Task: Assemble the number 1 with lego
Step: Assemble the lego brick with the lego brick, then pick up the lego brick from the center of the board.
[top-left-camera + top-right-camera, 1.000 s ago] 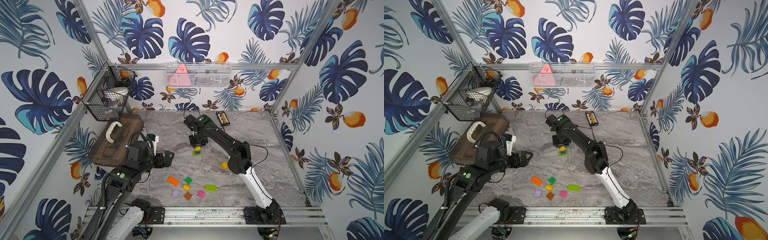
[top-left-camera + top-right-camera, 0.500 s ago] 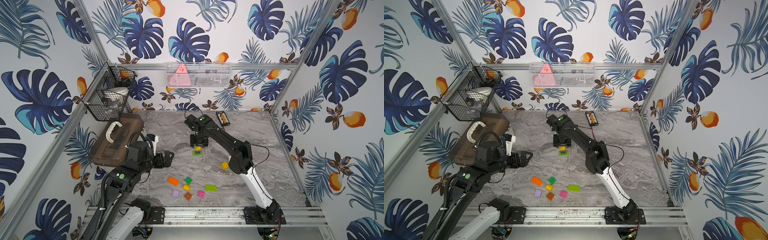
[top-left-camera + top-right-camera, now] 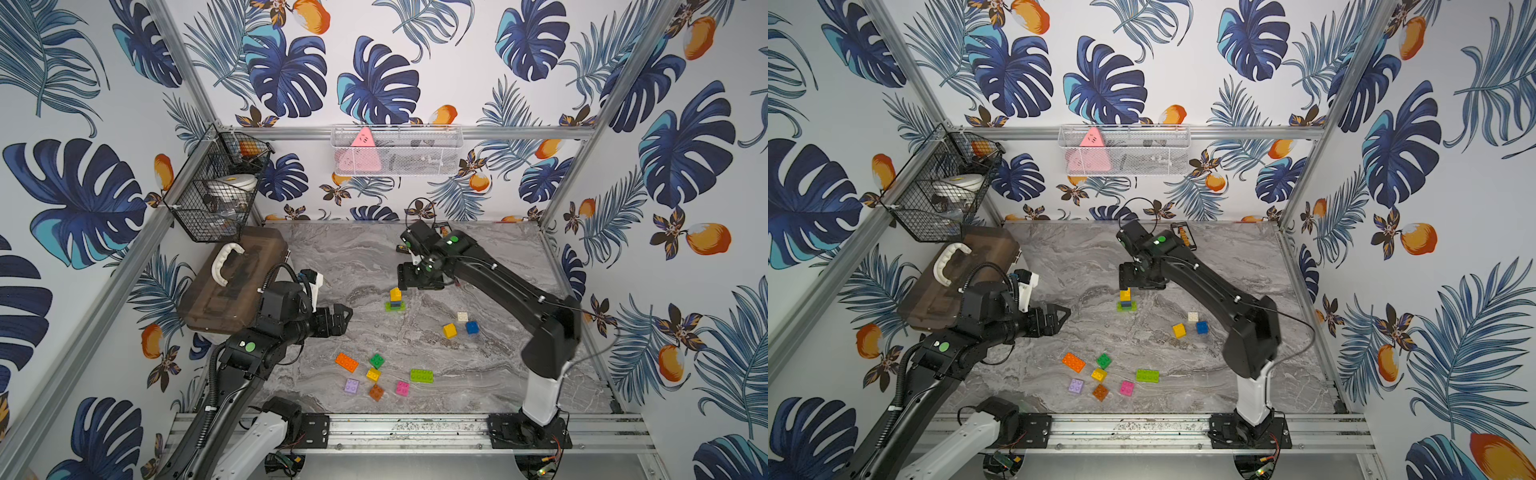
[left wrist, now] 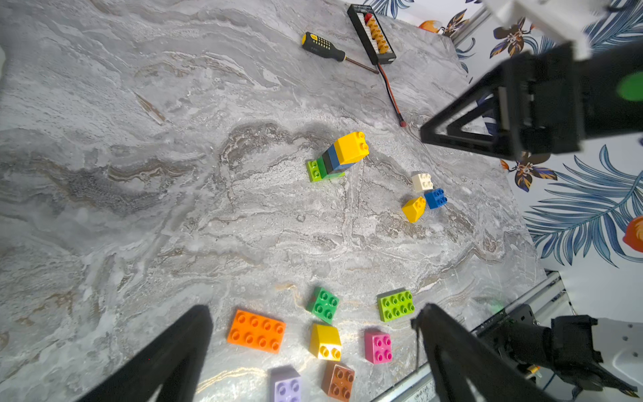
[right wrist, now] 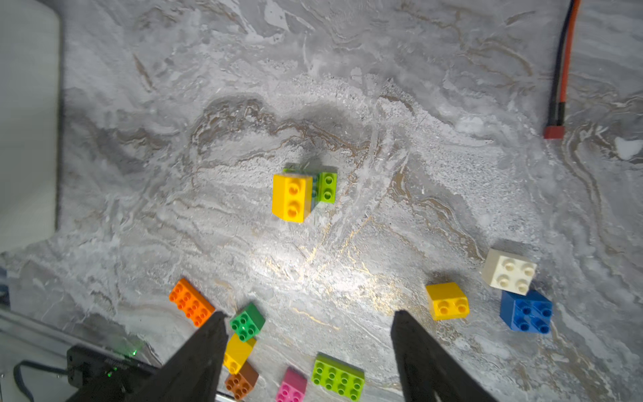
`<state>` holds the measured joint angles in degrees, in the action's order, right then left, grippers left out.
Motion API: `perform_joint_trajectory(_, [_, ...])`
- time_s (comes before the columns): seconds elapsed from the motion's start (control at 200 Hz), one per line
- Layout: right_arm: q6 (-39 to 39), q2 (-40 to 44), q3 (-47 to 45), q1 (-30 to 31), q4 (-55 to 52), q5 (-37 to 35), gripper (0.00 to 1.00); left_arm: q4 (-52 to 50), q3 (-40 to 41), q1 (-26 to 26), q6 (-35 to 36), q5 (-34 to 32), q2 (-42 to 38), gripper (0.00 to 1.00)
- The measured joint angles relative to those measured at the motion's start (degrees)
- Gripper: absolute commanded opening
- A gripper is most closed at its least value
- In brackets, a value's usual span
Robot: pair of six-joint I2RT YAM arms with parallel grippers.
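The right gripper [image 5: 308, 313] had risen off the stack [image 5: 294, 196], jaws parted and empty, and the loose yellow brick [image 5: 447, 301] lay nearer it than the wide-open, empty left gripper [image 3: 344, 320].

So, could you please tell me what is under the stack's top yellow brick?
Under it: blue brick, black brick, green brick, then the lime base brick. Where they join is covered.
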<state>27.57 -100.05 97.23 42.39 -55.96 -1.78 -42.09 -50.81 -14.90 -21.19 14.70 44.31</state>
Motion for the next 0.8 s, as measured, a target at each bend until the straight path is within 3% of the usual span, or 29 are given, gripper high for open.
perform_joint_trajectory(0.045, [-1.33,6.86,-8.46,-0.09,4.63,-0.04,0.86,0.5,0.24,-0.59,0.13,0.37,0.31,0.99])
perform_joint_trajectory(0.2, [-1.42,20.33,-24.81,-0.94,9.94,-1.16,0.86,0.9,0.15,-2.08,0.2,1.73,2.75,0.99])
perform_joint_trajectory(0.41, [3.13,21.94,-30.71,-4.04,3.45,-2.78,0.86,0.94,-0.59,-2.38,0.35,3.48,5.9,0.99])
perform_joint_trajectory(0.565, [8.28,28.79,-41.59,-3.72,2.4,1.64,0.86,0.92,-0.59,-2.51,0.35,3.63,5.9,0.99])
perform_joint_trajectory(0.67, [14.38,32.61,-47.06,-1.07,2.56,4.0,0.88,0.92,-0.63,-2.51,0.35,3.56,6.32,0.99])
perform_joint_trajectory(0.801, [20.87,31.56,-47.45,5.14,2.8,3.19,0.88,0.92,-0.72,-2.54,0.35,3.34,6.32,0.99])
